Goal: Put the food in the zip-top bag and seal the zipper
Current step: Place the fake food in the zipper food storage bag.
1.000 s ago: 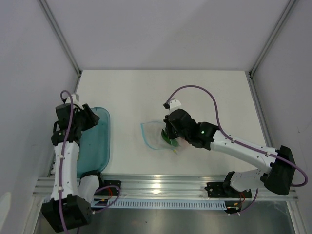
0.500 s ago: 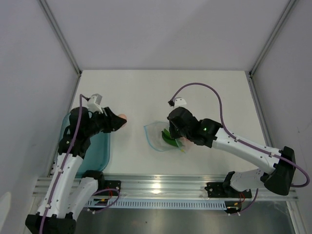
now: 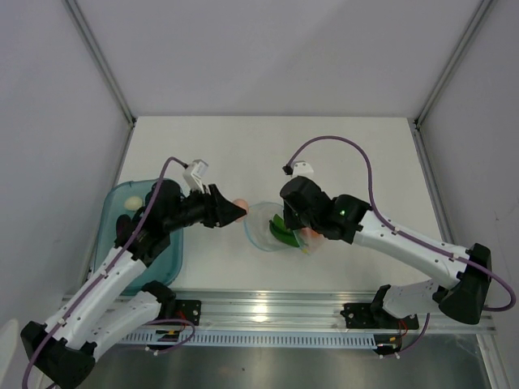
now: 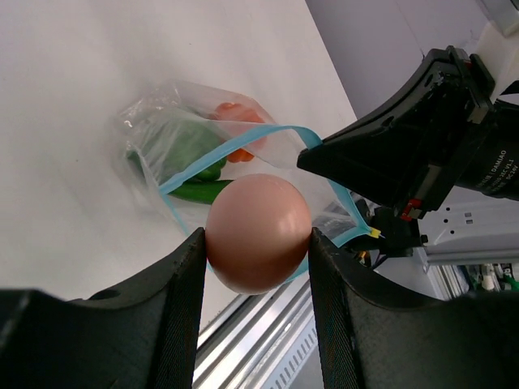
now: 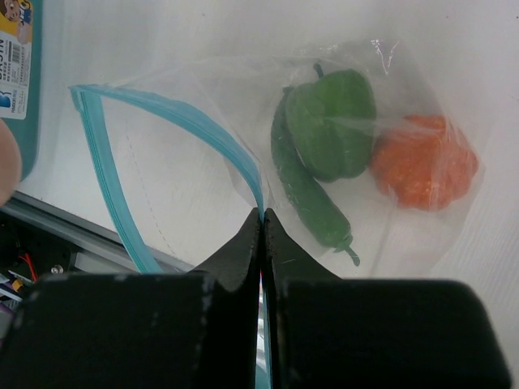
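- Top view: the left gripper [image 3: 238,212] carries an egg [image 3: 240,203] just beside the mouth of the bag [image 3: 263,232], which lies mid-table. The right gripper [image 3: 289,217] sits at the bag's rim. The tray [image 3: 172,243], well to the left, holds a second egg [image 3: 132,203].
- Left wrist: the fingers [image 4: 182,300] pinch the egg by its sides, right in front of the gaping zipper [image 4: 235,150] loop.
  - The step in hand looks like dropping the egg in.
  - To do it well, carry the egg past the blue lip and low over the pocket before letting go.
  - It is round and will likely roll, so release it deep inside, not at the edge.
  - Through the plastic show a pepper [image 4: 178,150], a pod [image 4: 199,192] and a lobed orange-red vegetable.
- Right wrist: the right fingers are pressed together on the upper zipper strip, lifting it so the mouth stands open.
  - That hold should last until the egg is in.
  - Inside the bag, the pod lies against the pepper and the lobed orange-red vegetable sits at the far end.
  - The held egg's edge shows at the left border, outside the bag.
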{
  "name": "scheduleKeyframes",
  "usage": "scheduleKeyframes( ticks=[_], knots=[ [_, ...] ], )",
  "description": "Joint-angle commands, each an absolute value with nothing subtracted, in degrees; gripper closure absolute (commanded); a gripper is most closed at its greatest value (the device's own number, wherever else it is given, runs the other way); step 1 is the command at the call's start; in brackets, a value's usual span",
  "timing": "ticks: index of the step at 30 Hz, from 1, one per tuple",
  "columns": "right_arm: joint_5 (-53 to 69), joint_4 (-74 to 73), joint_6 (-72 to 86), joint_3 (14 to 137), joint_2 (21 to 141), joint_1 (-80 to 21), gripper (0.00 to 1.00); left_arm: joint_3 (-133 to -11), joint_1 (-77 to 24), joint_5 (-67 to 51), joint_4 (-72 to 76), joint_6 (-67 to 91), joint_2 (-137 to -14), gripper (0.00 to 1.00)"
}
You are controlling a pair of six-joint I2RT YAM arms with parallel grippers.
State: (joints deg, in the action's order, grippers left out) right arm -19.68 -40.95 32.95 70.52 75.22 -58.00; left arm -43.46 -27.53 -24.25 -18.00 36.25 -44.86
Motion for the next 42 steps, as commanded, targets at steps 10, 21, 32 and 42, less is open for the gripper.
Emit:
scheduleKeyframes(
  ticks=[10,21,32,42],
  knots=[
    [-20.5,-43.1,34.2,74.6,72.2,-57.9,1.00,-43.2,-40.1,-15.4,-9.1,42.3,-50.4,0.99],
    [-20.1,-43.1,33.7,75.1,70.8,-57.8,1.00,-43.7,-45.0,-10.6,-9.1,40.7,-53.1,0.01],
    [-20.6,-42.4,33.5,73.0,69.6,-57.6,1.00,-49.0,-45.0,-7.0,-14.8,34.0,-48.6,0.01],
    [-20.8,-39.9,32.3,69.3,68.6,-57.6,1.00,-54.8,-23.7,-4.6,-30.8,25.7,-44.0,0.01]
  ],
)
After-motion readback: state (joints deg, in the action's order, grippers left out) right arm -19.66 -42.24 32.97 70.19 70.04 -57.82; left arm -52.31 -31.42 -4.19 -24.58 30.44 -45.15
